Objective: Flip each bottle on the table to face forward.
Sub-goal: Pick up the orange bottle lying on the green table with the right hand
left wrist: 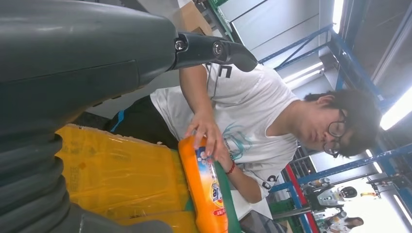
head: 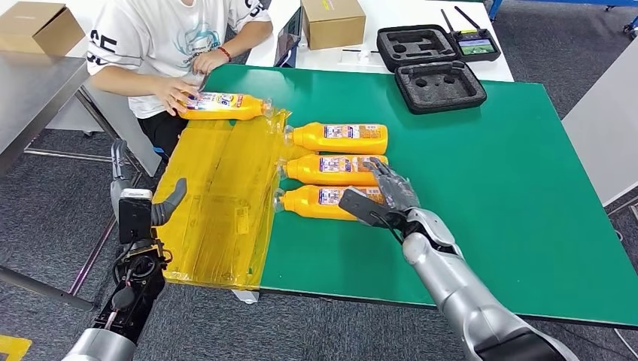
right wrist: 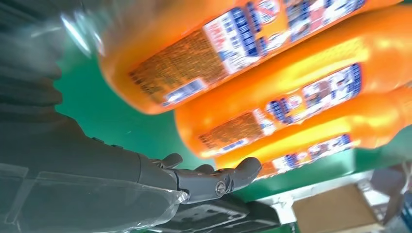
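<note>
Three bottles (head: 340,138) lying in a row mid-table, a fourth far left under a person's hand (head: 177,96). Right hand (head: 384,194) spread over nearest bottle (head: 325,201), holding nothing. Left hand (head: 143,212) idle, apart. Likely full, heavy, slick plastic; best gripped mid-body.

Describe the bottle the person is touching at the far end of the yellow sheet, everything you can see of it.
The far bottle is orange plastic with a white and blue printed label facing up and a clear cap end pointing towards the green table. It lies on its side across the far edge of the yellow sheet. The person's hand rests on its base end. It lies apart from the three other bottles.
</note>
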Robot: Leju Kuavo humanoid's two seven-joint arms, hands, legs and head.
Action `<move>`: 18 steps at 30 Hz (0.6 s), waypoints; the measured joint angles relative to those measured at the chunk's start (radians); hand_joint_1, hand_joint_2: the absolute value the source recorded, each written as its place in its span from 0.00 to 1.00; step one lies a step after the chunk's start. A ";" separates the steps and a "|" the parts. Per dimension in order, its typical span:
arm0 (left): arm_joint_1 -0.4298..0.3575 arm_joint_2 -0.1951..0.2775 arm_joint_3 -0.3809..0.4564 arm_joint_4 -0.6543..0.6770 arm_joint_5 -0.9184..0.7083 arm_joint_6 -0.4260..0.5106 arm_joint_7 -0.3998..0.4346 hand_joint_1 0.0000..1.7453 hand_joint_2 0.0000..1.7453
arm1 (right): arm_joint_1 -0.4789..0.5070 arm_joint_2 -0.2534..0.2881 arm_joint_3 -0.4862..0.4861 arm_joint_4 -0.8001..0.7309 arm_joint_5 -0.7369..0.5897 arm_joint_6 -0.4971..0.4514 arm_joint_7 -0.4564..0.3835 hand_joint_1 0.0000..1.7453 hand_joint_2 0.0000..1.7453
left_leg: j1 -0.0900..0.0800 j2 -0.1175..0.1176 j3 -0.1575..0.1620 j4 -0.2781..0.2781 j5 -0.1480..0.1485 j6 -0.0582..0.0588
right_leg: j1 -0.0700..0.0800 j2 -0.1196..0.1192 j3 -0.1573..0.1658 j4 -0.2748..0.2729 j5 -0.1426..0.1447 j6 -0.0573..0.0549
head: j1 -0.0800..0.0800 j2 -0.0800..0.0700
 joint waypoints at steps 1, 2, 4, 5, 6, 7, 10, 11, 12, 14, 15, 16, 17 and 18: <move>0.000 0.000 0.000 0.000 0.001 0.000 0.000 0.00 1.00 | -0.008 0.005 0.005 0.011 0.000 0.001 0.000 0.00 1.00 | 0.000 0.000 0.000 0.000 0.000 0.000 | 0.000 0.000 0.000 0.000 0.000 0.000 | 0.000 0.000; 0.000 0.000 0.000 0.000 0.001 0.000 0.000 0.00 1.00 | -0.015 0.009 0.009 0.019 -0.001 0.002 0.000 0.00 1.00 | 0.000 0.000 0.000 0.000 0.000 0.000 | 0.000 0.000 0.000 0.000 0.000 0.000 | 0.000 0.000; 0.000 0.000 -0.001 0.000 0.002 0.000 0.000 0.00 1.00 | -0.024 0.014 0.014 0.033 -0.001 0.002 0.000 0.00 1.00 | 0.000 0.000 0.000 0.000 0.000 0.000 | 0.000 0.000 0.000 0.000 0.000 0.000 | 0.000 0.000; 0.000 0.000 -0.001 0.000 0.002 0.000 0.000 0.00 1.00 | -0.028 0.016 0.017 0.039 -0.001 0.003 0.000 0.00 1.00 | 0.000 0.000 0.000 0.000 0.000 0.000 | 0.000 0.000 0.000 0.000 0.000 0.000 | 0.000 0.000; 0.001 0.000 -0.001 0.000 0.002 0.000 0.000 0.00 1.00 | -0.031 0.018 0.019 0.044 -0.002 0.006 -0.001 0.00 1.00 | 0.000 0.000 0.000 0.000 0.000 0.000 | 0.000 0.000 0.000 0.000 0.000 0.000 | 0.000 0.000; 0.001 0.000 -0.001 0.000 0.002 0.000 0.000 0.00 1.00 | -0.035 0.020 0.022 0.050 -0.004 0.011 -0.002 0.00 1.00 | 0.000 0.000 0.000 0.000 0.000 0.000 | 0.000 0.000 0.000 0.000 0.000 0.000 | 0.000 0.000; 0.005 0.000 -0.001 0.000 0.004 0.001 0.000 0.00 1.00 | -0.050 0.034 0.032 0.069 -0.010 0.038 -0.003 0.00 1.00 | 0.000 0.000 0.000 0.000 0.000 0.000 | 0.000 0.000 0.000 0.000 0.000 0.000 | 0.000 0.000; 0.006 0.000 -0.001 0.000 0.004 0.001 0.000 0.00 1.00 | -0.056 0.040 0.035 0.076 -0.010 0.049 -0.003 0.00 1.00 | 0.000 0.000 0.000 0.000 0.000 0.000 | 0.000 0.000 0.000 0.000 0.000 0.000 | 0.000 0.000; 0.008 0.000 -0.001 0.000 0.005 0.002 0.001 0.00 1.00 | -0.062 0.046 0.038 0.083 -0.009 0.060 -0.003 0.00 1.00 | 0.000 0.000 0.000 0.000 0.000 0.000 | 0.000 0.000 0.000 0.000 0.000 0.000 | 0.000 0.000; 0.012 0.000 -0.002 0.000 0.006 0.002 0.001 0.00 1.00 | -0.073 0.059 0.043 0.096 -0.008 0.080 -0.002 0.00 1.00 | 0.000 0.000 0.000 0.000 0.000 0.000 | 0.000 0.000 0.000 0.000 0.000 0.000 | 0.000 0.000; 0.014 0.000 -0.002 0.000 0.006 0.002 0.001 0.00 1.00 | -0.078 0.065 0.046 0.103 -0.008 0.086 -0.002 0.00 1.00 | 0.000 0.000 0.000 0.000 0.000 0.000 | 0.000 0.000 0.000 0.000 0.000 0.000 | 0.000 0.000; 0.016 0.000 -0.002 0.000 0.007 0.002 0.002 0.00 1.00 | -0.082 0.069 0.049 0.108 -0.008 0.090 -0.002 0.00 1.00 | 0.000 0.000 0.000 0.000 0.000 0.000 | 0.000 0.000 0.000 0.000 0.000 0.000 | 0.000 0.000; 0.018 0.000 -0.002 0.000 0.008 0.002 0.002 0.00 1.00 | -0.086 0.073 0.052 0.113 -0.009 0.091 -0.002 0.00 1.00 | 0.000 0.000 0.000 0.000 0.000 0.000 | 0.000 0.000 0.000 0.000 0.000 0.000 | 0.000 0.000; 0.019 0.000 -0.002 0.000 0.009 0.002 0.002 0.00 1.00 | -0.089 0.076 0.054 0.118 -0.009 0.093 -0.002 0.00 1.00 | 0.000 0.000 0.000 0.000 0.000 0.000 | 0.000 0.000 0.000 0.000 0.000 0.000 | 0.000 0.000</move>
